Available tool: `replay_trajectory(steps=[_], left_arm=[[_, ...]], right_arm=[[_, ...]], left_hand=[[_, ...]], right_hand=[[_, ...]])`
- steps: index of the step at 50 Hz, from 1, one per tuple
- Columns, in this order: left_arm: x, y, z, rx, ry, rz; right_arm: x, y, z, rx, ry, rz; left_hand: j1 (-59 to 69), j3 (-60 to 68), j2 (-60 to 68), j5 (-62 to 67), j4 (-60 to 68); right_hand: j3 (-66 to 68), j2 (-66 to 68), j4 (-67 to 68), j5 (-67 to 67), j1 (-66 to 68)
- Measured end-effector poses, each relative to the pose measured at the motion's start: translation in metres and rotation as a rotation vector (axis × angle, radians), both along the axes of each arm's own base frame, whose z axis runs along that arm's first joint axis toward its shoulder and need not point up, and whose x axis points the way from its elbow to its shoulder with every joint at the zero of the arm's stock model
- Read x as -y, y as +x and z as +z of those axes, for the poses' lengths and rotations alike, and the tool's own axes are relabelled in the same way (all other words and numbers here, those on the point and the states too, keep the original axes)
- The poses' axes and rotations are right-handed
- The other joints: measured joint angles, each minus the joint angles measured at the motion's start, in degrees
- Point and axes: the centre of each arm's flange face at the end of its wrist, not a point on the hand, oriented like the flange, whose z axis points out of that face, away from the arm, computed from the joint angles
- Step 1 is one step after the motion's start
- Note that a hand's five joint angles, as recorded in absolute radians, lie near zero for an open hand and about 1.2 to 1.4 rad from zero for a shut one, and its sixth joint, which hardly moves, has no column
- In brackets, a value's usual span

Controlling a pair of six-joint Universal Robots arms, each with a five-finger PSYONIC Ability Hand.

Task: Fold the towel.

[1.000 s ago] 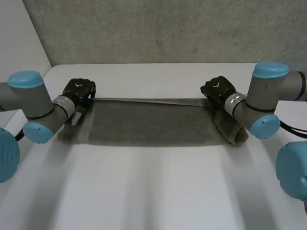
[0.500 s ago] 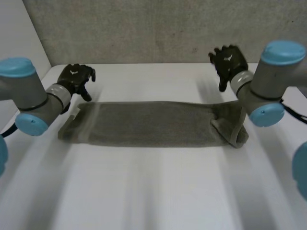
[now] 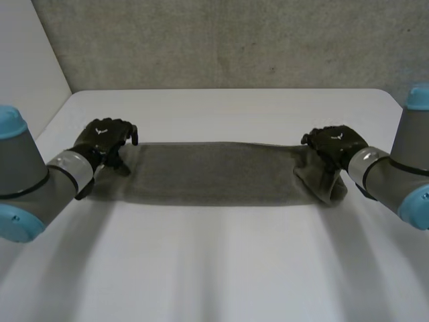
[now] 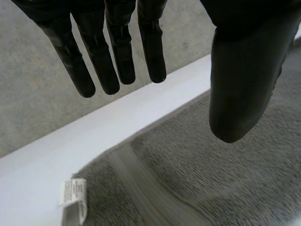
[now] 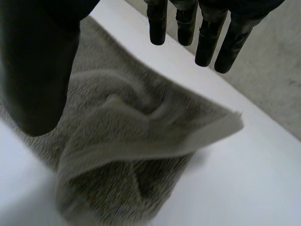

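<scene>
A: What stands around the work?
B: A white table point(image 3: 221, 268), smooth and plain, its far corners rounded.
A: And behind it?
B: A grey wall point(image 3: 221, 40), rough and speckled like concrete, running along the table's far edge.
A: Anything at the sides?
B: On the left a pale panel point(image 3: 27, 54) stands beside the table and meets the wall in the corner.

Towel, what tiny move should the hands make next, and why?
The left hand and right hand hang open over the two ends of the towel, holding nothing; its right end lies rumpled. So probably lower both and pinch the ends.
</scene>
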Motion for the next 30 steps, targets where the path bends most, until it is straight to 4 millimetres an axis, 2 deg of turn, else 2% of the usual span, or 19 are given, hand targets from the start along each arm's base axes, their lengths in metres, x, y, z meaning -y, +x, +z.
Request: replay_trajectory(steps=[7,13,17,21,26,30], left_arm=[[-0.004,0.000,-0.013,0.002,0.009,-0.002],[-0.003,0.000,-0.015,0.002,0.008,-0.001],[-0.003,0.000,-0.015,0.001,0.003,0.000],[-0.003,0.000,-0.016,0.001,0.002,0.001],[-0.003,0.001,-0.018,0.001,0.003,0.003],[-0.003,0.002,-0.019,0.001,0.001,0.003]], right_arm=[[0.012,-0.010,-0.028,0.020,0.054,-0.022],[0.034,-0.014,-0.038,0.011,0.017,-0.041],[0.053,-0.018,-0.034,-0.009,-0.053,-0.050],[0.074,-0.022,-0.022,-0.075,-0.163,-0.055],[0.076,-0.021,-0.012,-0.121,-0.211,-0.047],[0.063,-0.015,-0.007,-0.131,-0.205,-0.027]], left_hand=[[0.00,0.00,0.00,0.00,0.00],[0.00,0.00,0.00,0.00,0.00],[0.00,0.00,0.00,-0.01,0.00],[0.00,0.00,0.00,-0.01,0.01],[0.00,0.00,0.00,-0.01,0.00],[0.00,-0.01,0.00,-0.01,0.00]], right_hand=[[0.00,0.00,0.00,0.00,0.00],[0.00,0.00,0.00,0.00,0.00],[0.00,0.00,0.00,0.00,0.00],[0.00,0.00,0.00,0.00,0.00],[0.00,0.00,0.00,0.00,0.00],[-0.01,0.00,0.00,0.00,0.00]])
